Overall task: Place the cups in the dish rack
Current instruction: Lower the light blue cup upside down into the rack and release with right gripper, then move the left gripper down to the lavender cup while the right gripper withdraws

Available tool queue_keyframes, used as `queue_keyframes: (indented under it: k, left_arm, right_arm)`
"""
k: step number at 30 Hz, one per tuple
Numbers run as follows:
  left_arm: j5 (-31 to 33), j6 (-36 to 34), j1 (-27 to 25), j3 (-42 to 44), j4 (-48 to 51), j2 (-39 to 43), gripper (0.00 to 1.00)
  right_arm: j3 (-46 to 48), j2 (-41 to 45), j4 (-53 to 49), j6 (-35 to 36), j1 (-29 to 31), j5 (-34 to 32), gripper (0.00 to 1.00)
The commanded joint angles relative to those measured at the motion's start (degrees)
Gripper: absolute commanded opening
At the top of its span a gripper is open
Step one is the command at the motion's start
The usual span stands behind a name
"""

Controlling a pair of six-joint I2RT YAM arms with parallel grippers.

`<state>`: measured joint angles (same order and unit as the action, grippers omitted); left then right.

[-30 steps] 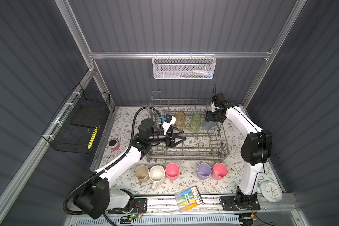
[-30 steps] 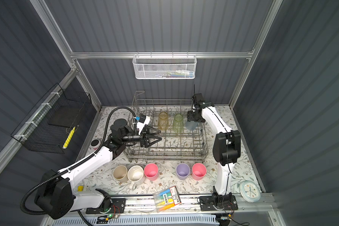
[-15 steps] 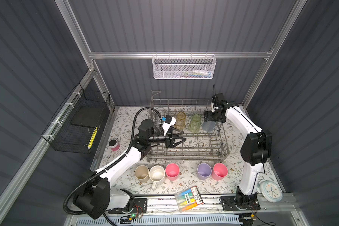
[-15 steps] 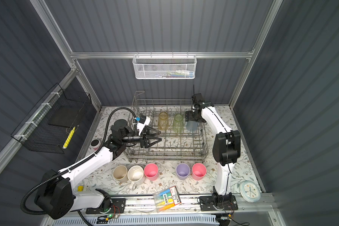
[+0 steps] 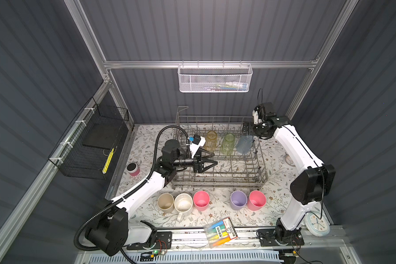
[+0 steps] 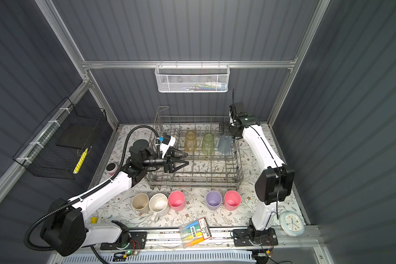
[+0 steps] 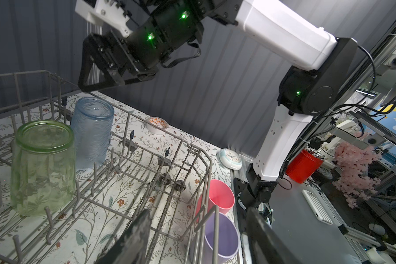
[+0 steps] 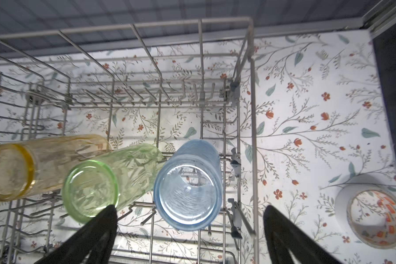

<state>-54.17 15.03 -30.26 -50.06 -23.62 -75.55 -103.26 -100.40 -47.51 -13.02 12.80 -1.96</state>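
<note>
My right tool (image 5: 247,130) hangs with its jaws spread wide and nothing between them. It is just above the clear-blue tumbler (image 5: 244,144), which stands base up in the far right corner of the dish rack (image 5: 217,181). Beside that tumbler, along the rack's far side, stand the green glass (image 5: 228,144) and then the amber glass (image 5: 210,141), both base up too. My left tool (image 5: 212,159) hovers over the rack's left part, jaws apart and empty, pointing toward the rack's right side. Five cups stand outside the rack, mouth up, in a row on the surface along its near side: the beige tumbler (image 5: 165,201), cream mug (image 5: 183,204) and pink tumbler (image 5: 201,200), then, after a gap, the lilac tumbler (image 5: 238,200) and second pink tumbler (image 5: 257,200).
</note>
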Motion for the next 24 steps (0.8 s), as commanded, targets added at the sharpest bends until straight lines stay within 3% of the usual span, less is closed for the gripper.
queue_keyframes:
  k: [1, 6, 11, 17, 24]
  left_arm:
    - [-0.2, -1.4, 0.2, -0.8, 1.6, 0.5, 0.67]
    - [3.8, -8.5, -1.5, -4.5, 12.9, 0.0, 0.66]
    - [15.9, -21.3, -10.1, -11.6, 29.3, -1.4, 0.67]
    - [19.3, -25.0, -16.2, -15.1, 34.1, -2.3, 0.66]
    - [31.3, -32.1, -27.4, -21.3, 46.6, -5.8, 0.65]
  right_arm:
    - [4.3, 5.0, 2.5, 0.1, 0.3, -0.2, 0.99]
    - [15.4, 15.9, 10.3, -0.6, 0.3, 4.0, 0.99]
    - [24.0, 24.4, 12.9, -1.6, 0.3, 4.0, 0.99]
    - [30.6, 30.8, 11.8, -1.0, 0.0, 0.4, 0.99]
    - [36.5, 34.9, 11.7, -2.2, -2.0, -0.7, 0.99]
